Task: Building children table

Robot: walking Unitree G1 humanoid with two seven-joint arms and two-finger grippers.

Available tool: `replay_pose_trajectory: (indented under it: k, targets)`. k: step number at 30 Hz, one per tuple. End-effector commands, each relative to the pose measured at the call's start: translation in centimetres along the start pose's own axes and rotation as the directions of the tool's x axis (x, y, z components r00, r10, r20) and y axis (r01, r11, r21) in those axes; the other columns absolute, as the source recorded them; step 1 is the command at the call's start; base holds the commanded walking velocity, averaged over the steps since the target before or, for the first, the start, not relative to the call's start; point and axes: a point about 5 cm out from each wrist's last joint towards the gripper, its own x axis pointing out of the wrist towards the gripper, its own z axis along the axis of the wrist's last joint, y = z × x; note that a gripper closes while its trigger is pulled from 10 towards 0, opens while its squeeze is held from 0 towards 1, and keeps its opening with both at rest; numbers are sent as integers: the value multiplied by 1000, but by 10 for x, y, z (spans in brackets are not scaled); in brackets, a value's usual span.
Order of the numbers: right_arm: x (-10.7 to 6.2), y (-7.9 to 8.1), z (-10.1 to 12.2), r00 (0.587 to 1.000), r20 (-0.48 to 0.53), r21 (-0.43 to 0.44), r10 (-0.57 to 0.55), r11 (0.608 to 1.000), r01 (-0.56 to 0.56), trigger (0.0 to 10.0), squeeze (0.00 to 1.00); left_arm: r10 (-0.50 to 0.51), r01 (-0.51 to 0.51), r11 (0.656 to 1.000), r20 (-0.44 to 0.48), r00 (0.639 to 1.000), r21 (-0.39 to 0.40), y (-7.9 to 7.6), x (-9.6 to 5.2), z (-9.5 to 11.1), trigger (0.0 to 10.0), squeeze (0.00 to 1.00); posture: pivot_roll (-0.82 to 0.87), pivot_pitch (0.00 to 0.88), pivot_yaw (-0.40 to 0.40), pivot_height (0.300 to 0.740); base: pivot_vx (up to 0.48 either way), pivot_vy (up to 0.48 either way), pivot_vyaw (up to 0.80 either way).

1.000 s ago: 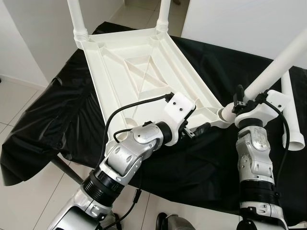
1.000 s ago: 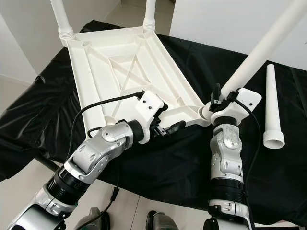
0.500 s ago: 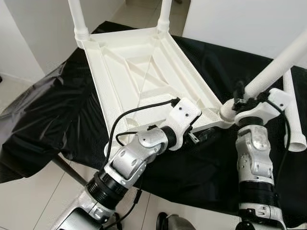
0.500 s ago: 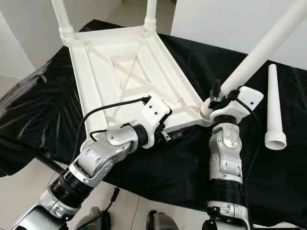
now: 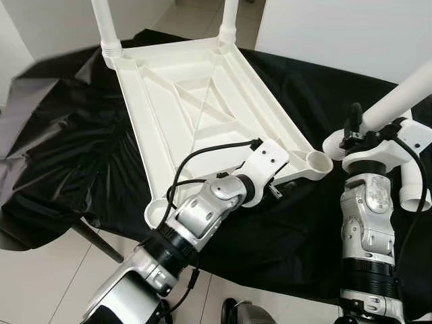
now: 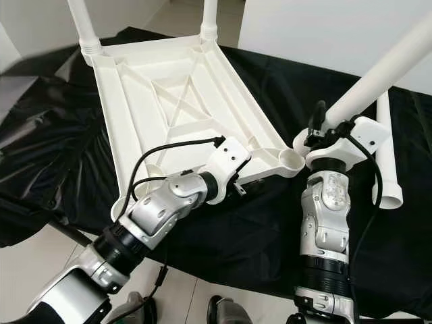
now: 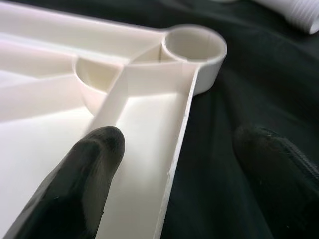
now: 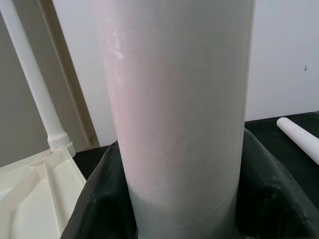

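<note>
The left arm is reaching forward with its elbow bent, its left end effector point(image 7: 172, 164) lying with fingers apart astride the near rim of the tabletop point(image 5: 196, 101), which is lying upside down on the black-covered bench point(image 5: 74, 155), white and ribbed, two legs standing in its far corners. The right arm is standing upright, its right end effector point(image 5: 358, 131) clamping a tilted white leg point(image 5: 398, 104) just beside the empty corner socket point(image 5: 317, 162), while a spare leg point(image 6: 386, 155) is lying on the cloth at the right.

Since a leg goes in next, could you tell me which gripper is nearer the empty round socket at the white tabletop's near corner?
Left. The left gripper straddles the tabletop's rim just short of the empty round socket; the right gripper holds a white plastic leg beside it.
</note>
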Motion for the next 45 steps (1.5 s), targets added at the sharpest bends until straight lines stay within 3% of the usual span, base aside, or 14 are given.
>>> replay_pose_trajectory:
  k: [1,12,13,16,17,22,23,24,31,32,33,35,36,45]
  targets:
    - [-1,-2,2,1000,6,1,-13,1000,13,10000,0,35,-35,999,-20,999,18,0,4,-3,10000,0,35,169,-23,740,0,0,0]
    - [-3,-2,4,1000,-4,0,-25,1000,25,10000,0,68,-65,997,-81,994,38,7,12,-12,10000,0,33,169,-14,740,0,0,0]
    - [-3,-2,4,1000,-5,-1,-26,1000,26,10000,0,53,-49,998,-83,995,48,6,12,-13,6824,0,33,170,-11,740,0,0,0]
    - [-3,-3,5,1000,-6,-2,-29,1000,29,10000,0,35,-29,998,-94,995,64,5,13,-14,10000,0,33,170,-9,740,0,0,0]
    - [-3,-4,5,1000,-6,-4,-31,1000,31,10000,0,17,-9,997,-108,994,75,3,13,-16,4157,0,33,171,-7,740,0,0,0]
    - [-3,-5,5,999,-4,-9,-37,999,37,10000,0,3,11,996,-147,989,89,2,12,-19,4118,0,34,167,-1,740,0,0,0]
    - [-3,-5,5,999,-5,-10,-40,999,40,10000,0,11,8,994,-167,986,109,4,13,-21,5529,0,35,166,2,740,0,0,0]
    - [-3,-6,5,999,-5,-11,-42,999,42,10000,0,8,17,992,-189,982,127,5,13,-22,3451,0,35,166,2,740,0,0,0]
    - [-4,-6,4,999,-9,-15,-46,999,46,10000,0,-19,63,978,-217,976,198,5,13,-21,3843,0,35,163,5,740,0,0,0]
    - [-4,-6,4,999,-10,-15,-47,999,47,10000,0,-29,82,970,-226,974,228,4,12,-21,9765,0,36,160,10,740,0,0,0]
    - [-4,-6,4,999,-11,-15,-48,999,48,10000,0,-51,112,961,-232,971,255,2,11,-20,3922,0,35,159,10,740,0,0,0]
    - [-4,-6,4,999,-11,-16,-47,999,47,10000,0,-76,141,952,-236,969,273,0,10,-19,3765,0,36,158,12,740,0,0,0]
    - [-5,-6,4,999,-11,-17,-47,999,47,10000,0,-100,169,944,-241,965,284,-2,8,-19,0,0,35,157,14,740,0,0,0]
    - [-6,-8,3,998,-14,-22,-54,998,53,10000,0,-264,330,900,-246,933,286,-10,-20,-16,0,0,38,160,16,740,0,0,0]
